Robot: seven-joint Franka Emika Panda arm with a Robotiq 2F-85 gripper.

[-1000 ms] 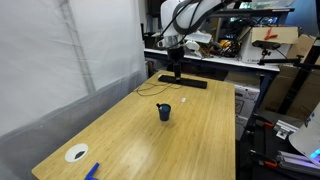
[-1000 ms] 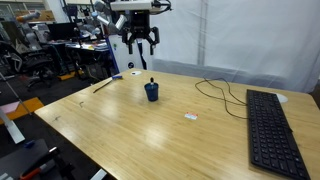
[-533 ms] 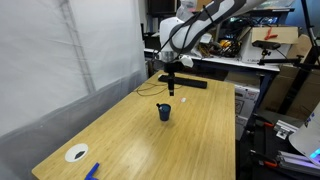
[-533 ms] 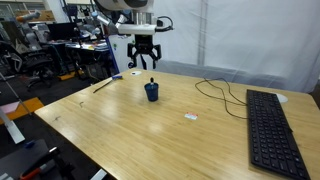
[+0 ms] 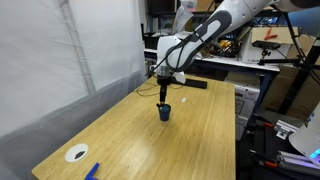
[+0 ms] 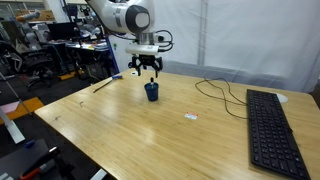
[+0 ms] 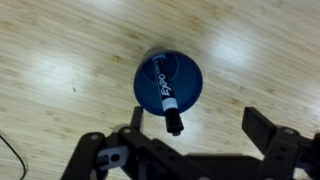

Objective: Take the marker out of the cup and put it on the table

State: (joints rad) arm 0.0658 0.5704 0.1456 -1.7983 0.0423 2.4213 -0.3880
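A small dark navy-blue cup (image 5: 164, 112) stands on the light wood table (image 5: 120, 140), also seen in an exterior view (image 6: 151, 92). A marker (image 7: 167, 100) with a dark cap stands inside the cup (image 7: 150, 78), leaning out over its rim. In the exterior views the marker is too small to make out clearly. My gripper (image 7: 200, 128) is open and empty. It hangs directly above the cup (image 5: 164, 93) (image 6: 147, 73), fingers pointing down, a short gap above the rim.
A black keyboard (image 6: 272, 128) lies on the table (image 6: 120, 130), with a black cable (image 6: 220, 92) next to it. A white disc (image 5: 77, 153) and a flat blue object (image 5: 92, 171) lie at the other end. A cluttered workbench (image 5: 250, 50) stands behind.
My gripper has come down and moved over the cup, from high behind it to just above its rim. It stays open. The cup and marker have not moved.
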